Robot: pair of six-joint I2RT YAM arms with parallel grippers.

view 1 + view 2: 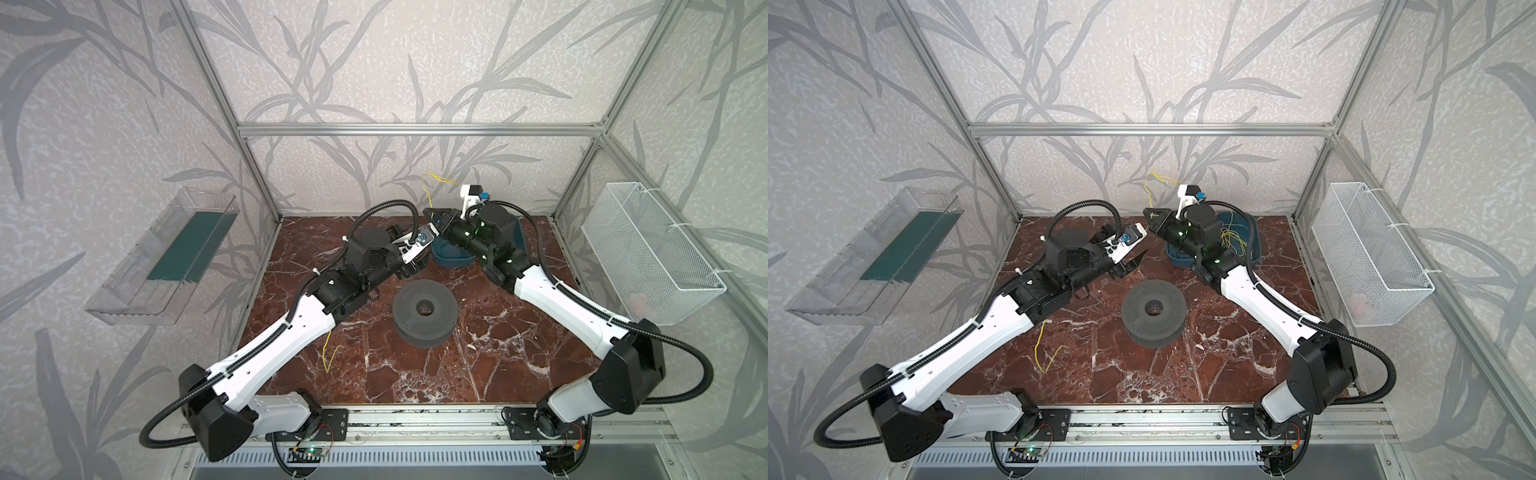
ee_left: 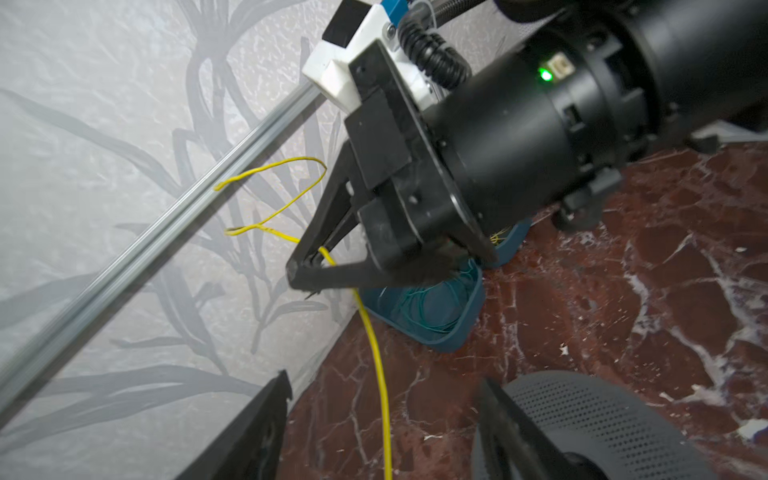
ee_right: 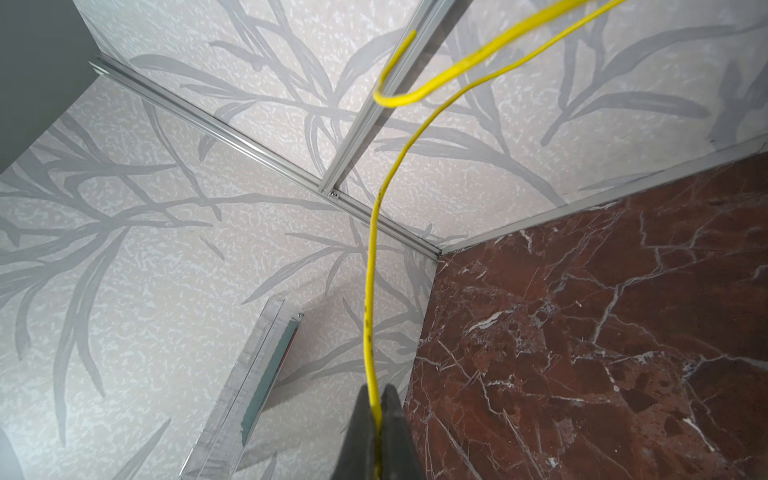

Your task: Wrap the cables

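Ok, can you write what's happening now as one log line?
right gripper: shut on thin yellow cable, held up | left gripper: open, cable hanging between jaws | grey perforated spool: no yellow seen on it

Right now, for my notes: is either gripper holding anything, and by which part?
The right gripper pinches the yellow cable short of its curled free end. The left gripper is open; the cable passes between its fingers, ungripped.

A thin yellow cable (image 2: 376, 353) is pinched in the right tool (image 2: 297, 272), its kinked end curling upward. Another length (image 1: 1045, 353) of it hangs bent above the table (image 1: 1225, 353). More yellow wires (image 1: 1231, 239) sit in a blue tray (image 1: 1256, 232).
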